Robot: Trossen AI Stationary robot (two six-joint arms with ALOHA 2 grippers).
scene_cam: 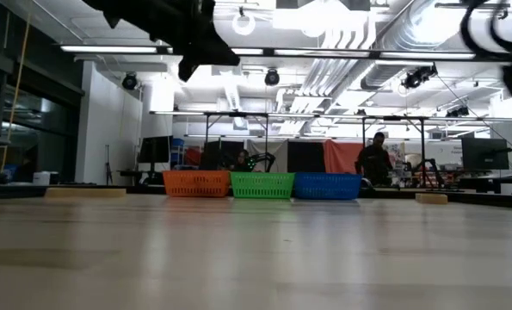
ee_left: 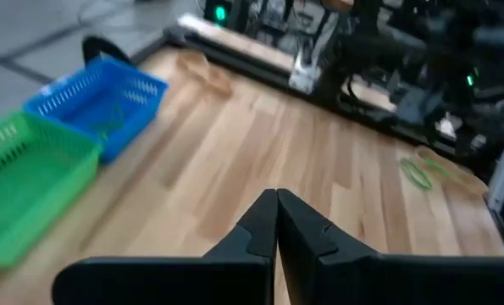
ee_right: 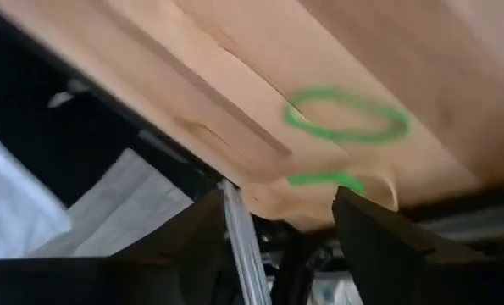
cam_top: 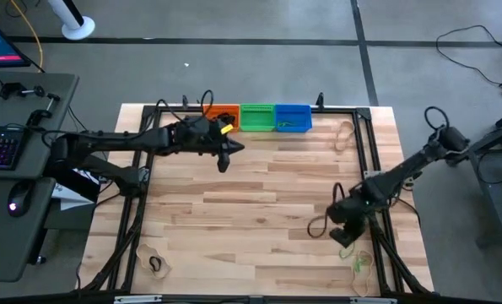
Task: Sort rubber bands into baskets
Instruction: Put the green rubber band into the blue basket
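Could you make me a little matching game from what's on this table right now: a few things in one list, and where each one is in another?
Things
1. green basket
2. left gripper
3. right gripper
4. tan wooden tray

Places
A. near the green rubber bands, fingers apart
B. by the baskets, fingers closed
C. between the orange basket and the blue basket
D. on the wood right of the blue basket

Pairs: 1-C, 2-B, 3-A, 4-D

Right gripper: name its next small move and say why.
Probably lower the right gripper onto the green rubber band near the table's edge and close. Its fingers are open with nothing between them, and the band lies flat just ahead. The left gripper, shut and empty, hangs near the baskets.
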